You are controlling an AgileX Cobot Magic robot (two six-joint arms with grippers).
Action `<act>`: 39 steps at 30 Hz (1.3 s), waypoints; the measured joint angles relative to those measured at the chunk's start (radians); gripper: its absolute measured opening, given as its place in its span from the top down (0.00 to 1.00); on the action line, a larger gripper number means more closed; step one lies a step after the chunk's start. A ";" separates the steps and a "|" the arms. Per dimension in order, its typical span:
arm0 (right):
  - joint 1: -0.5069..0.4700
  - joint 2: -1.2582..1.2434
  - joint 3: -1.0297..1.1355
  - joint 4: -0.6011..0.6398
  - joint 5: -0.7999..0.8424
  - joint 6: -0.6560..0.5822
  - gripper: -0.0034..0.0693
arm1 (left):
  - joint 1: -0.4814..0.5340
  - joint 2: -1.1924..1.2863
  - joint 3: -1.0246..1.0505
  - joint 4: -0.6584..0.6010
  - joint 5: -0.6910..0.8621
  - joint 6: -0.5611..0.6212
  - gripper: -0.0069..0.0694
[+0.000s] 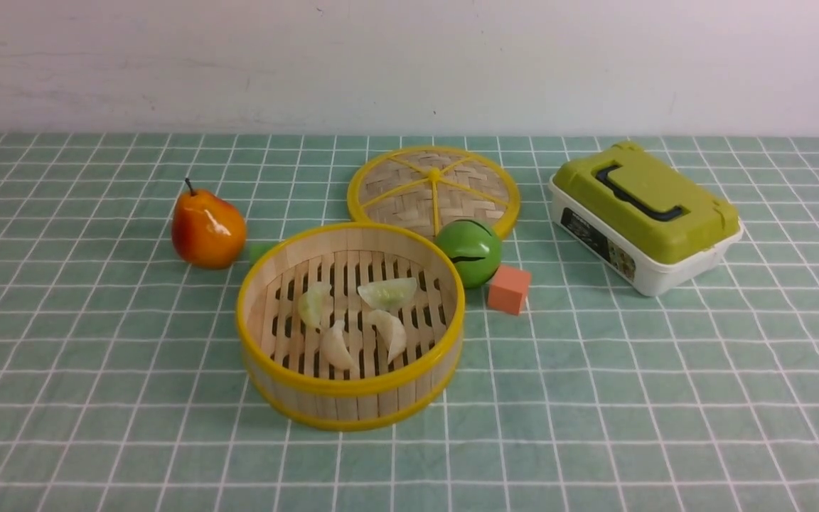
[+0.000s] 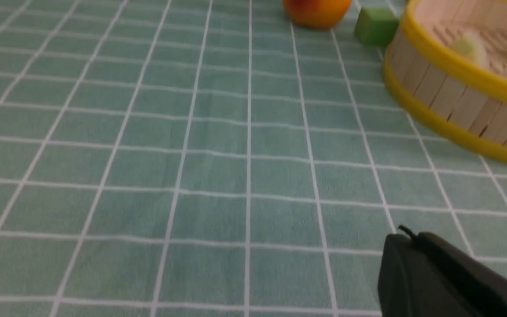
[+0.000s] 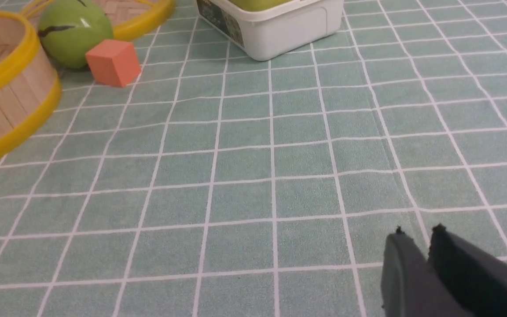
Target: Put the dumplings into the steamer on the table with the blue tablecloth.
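Note:
The round bamboo steamer [image 1: 349, 387] stands mid-table on the blue tablecloth [image 1: 594, 398]. Several pale dumplings [image 1: 389, 292] lie on its slatted floor. Neither arm shows in the front view. In the left wrist view, my left gripper [image 2: 405, 235] is shut and empty over bare cloth, well short of the steamer [image 2: 447, 97], where dumplings [image 2: 469, 46] show inside. In the right wrist view, my right gripper [image 3: 417, 232] hangs over bare cloth, its tips a narrow gap apart with nothing between them, far from the steamer [image 3: 7, 110].
A pear [image 1: 207, 229] and a green cube [image 1: 260, 250] sit behind the steamer on the left. A woven yellow-spoked disc [image 1: 432, 186], a green ball [image 1: 469, 250] and an orange cube [image 1: 508, 289] lie behind it on the right. A green-lidded white box [image 1: 643, 213] stands far right.

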 joint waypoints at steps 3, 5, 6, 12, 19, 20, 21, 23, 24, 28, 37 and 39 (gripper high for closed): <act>0.000 0.000 0.000 0.001 0.000 0.000 0.82 | 0.000 0.000 0.000 -0.003 0.002 0.001 0.93; 0.000 0.000 0.000 0.001 0.000 0.000 0.82 | 0.000 0.000 0.000 -0.003 0.002 0.001 0.93; 0.000 0.000 0.000 0.001 0.000 0.000 0.82 | 0.000 0.000 0.000 -0.004 0.003 0.001 0.93; 0.000 0.000 0.000 0.001 0.000 0.000 0.82 | 0.000 0.000 0.000 -0.006 0.003 0.002 0.93; 0.000 0.000 0.000 0.001 0.000 0.000 0.82 | 0.000 0.000 0.000 -0.006 0.003 0.002 0.93; 0.000 0.000 0.000 0.001 0.000 0.000 0.81 | 0.000 0.000 0.000 -0.006 0.003 0.002 0.93; 0.000 0.000 0.000 0.001 0.000 0.000 0.81 | 0.000 0.000 0.000 -0.006 0.003 0.002 0.93; 0.000 0.000 0.000 0.001 0.000 0.000 0.81 | 0.000 0.000 0.000 -0.006 0.003 0.002 0.93; 0.000 0.000 0.000 0.001 0.000 0.000 0.81 | 0.000 0.000 0.000 -0.006 0.003 0.002 0.93; 0.000 0.000 0.000 0.001 0.000 0.000 0.80 | 0.000 0.000 0.000 -0.006 0.003 0.002 0.93; 0.000 0.000 0.000 0.001 0.000 0.000 0.78 | 0.000 0.000 0.000 -0.007 0.003 0.002 0.93; 0.000 0.000 0.000 0.000 0.000 0.000 0.78 | 0.000 0.000 0.000 -0.007 0.003 0.002 0.93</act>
